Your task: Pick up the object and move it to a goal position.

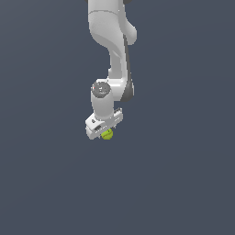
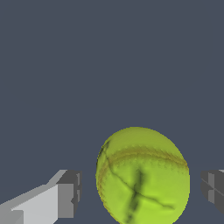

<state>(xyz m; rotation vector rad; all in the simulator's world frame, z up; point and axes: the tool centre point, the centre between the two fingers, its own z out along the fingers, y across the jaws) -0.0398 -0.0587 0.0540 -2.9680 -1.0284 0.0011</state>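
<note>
**A:** ok so where are we at? The ball (image 2: 142, 177) is sitting right between our gripper (image 2: 140, 190) fingers in the wrist view: yellow-green, darker seams curving across it.

**B:** yep, and in the exterior view it's that little green blob (image 1: 107, 134) peeking out under the white gripper (image 1: 104, 129). We've got the hand right down over it.

**A:** are we actually squeezing it yet though?

**B:** doesn't look like it to us. The fingers are spread, one pad (image 2: 70, 192) sits off to one side with a clear strip of floor between it and the ball, and the other pad (image 2: 212, 188) has a gap too. So we're straddling it, not pinching.

**A:** makes sense, we'd want it centred between the pads before closing, since a round thing can squirt out if we catch it off-centre.

**B:** right, and it looks a bit nearer one pad than the other, so our guess is it may nudge sideways when we shut.

**A:** what's it sitting on?

**B:** plain dark blue-grey floor (image 1: 183, 183), flat, no edges or corners in view to place it by. We can't see a goal marker in either view.
</note>
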